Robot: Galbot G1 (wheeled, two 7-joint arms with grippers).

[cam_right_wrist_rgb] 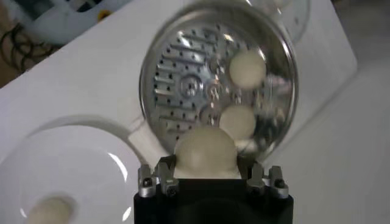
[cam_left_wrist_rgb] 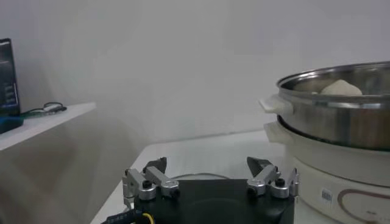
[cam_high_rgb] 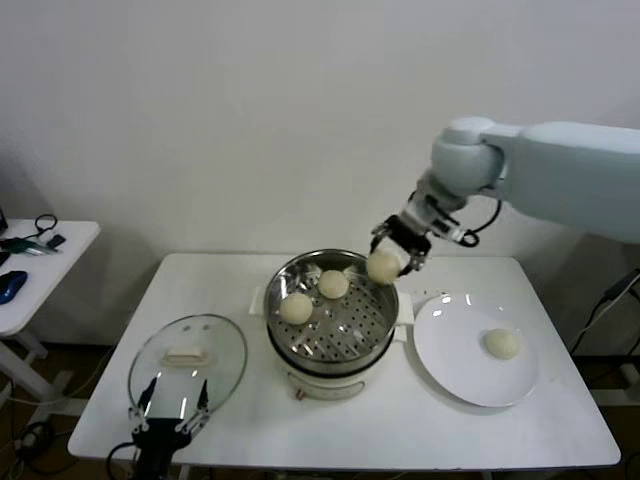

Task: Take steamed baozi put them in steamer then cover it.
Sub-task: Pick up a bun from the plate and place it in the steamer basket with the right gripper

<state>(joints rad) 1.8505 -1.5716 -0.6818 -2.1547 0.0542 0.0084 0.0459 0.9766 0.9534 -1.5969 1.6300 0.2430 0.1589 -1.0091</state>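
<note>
Baozi: we count two small round cream-white dough buns (cam_high_rgb: 296,308) in the shiny perforated steel steamer (cam_high_rgb: 330,345).
Right gripper (cam_high_rgb: 388,262): clenched on a third bun (cam_high_rgb: 383,266) above the rim.
Left: one bun (cam_high_rgb: 502,343) on the flat white plate (cam_high_rgb: 452,370), and the clear glass cover (cam_high_rgb: 187,362).
Left gripper (cam_left_wrist_rgb: 211,180): released, parked.

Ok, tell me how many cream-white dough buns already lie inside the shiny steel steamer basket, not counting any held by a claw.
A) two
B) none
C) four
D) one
A: two cream-white buns lie on the perforated floor of the steel steamer basket; a third is held in the right claw over the rim, and a fourth sits on the white plate.
</note>
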